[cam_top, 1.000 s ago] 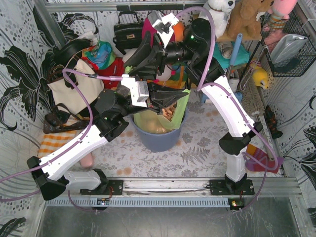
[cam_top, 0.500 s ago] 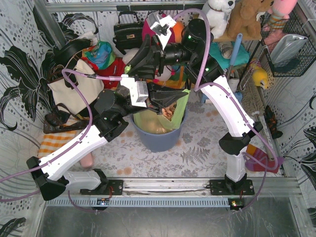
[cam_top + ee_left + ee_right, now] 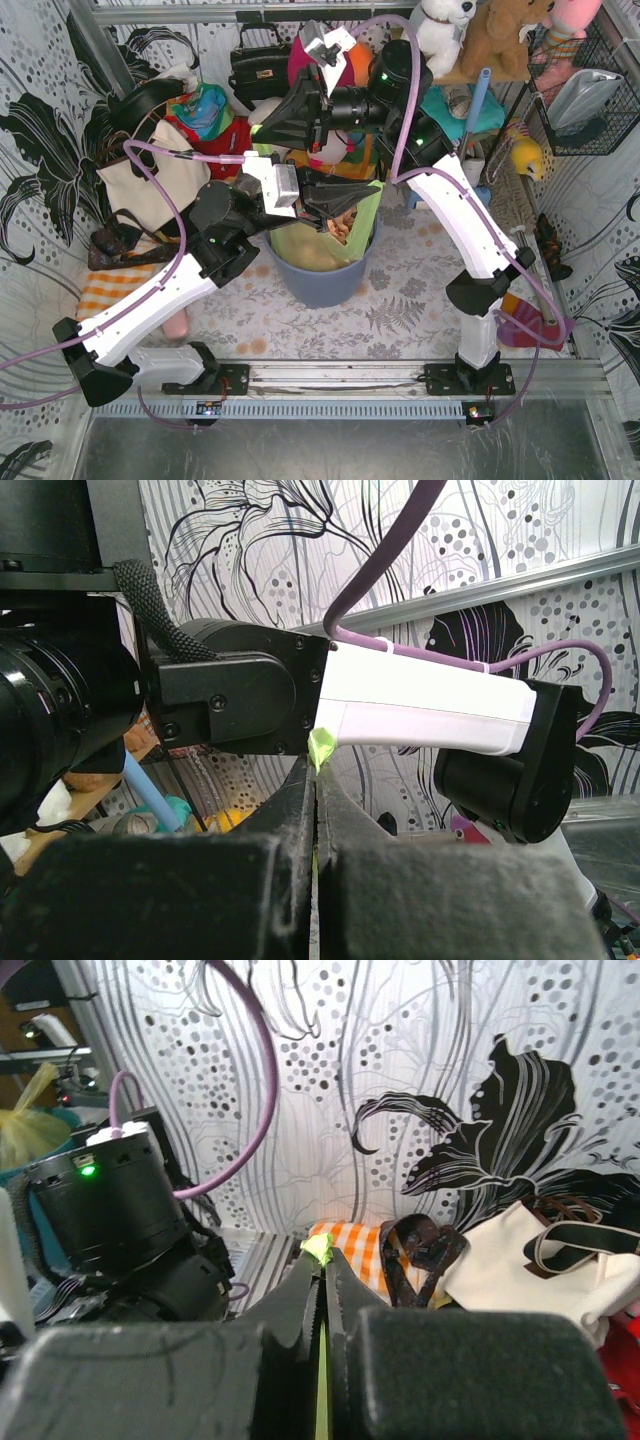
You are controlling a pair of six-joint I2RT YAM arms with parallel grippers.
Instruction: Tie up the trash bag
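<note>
The trash bag (image 3: pixel 318 243), thin light-green plastic with brown paper showing through, sits in the blue-grey bin (image 3: pixel 325 285) at the middle of the table. My left gripper (image 3: pixel 368 192) is shut on the bag's right top edge above the bin. A green tip of the trash bag (image 3: pixel 320 748) sticks out between its fingers. My right gripper (image 3: pixel 258 130) is shut on another strip of the bag, held up and to the left behind the bin. A green tip (image 3: pixel 318 1248) shows at its fingertips too. Both arms cross over the bin.
A cream tote bag (image 3: pixel 150 185) with black straps stands at the left, over an orange checked cloth (image 3: pixel 110 285). A black handbag (image 3: pixel 260 65), stuffed toys (image 3: pixel 480 30) and a wire basket (image 3: pixel 585 95) line the back and right. A striped sock (image 3: pixel 520 325) lies by the right arm.
My right gripper has closed on its strip of the bag. My left gripper has stayed almost still over the bin.
</note>
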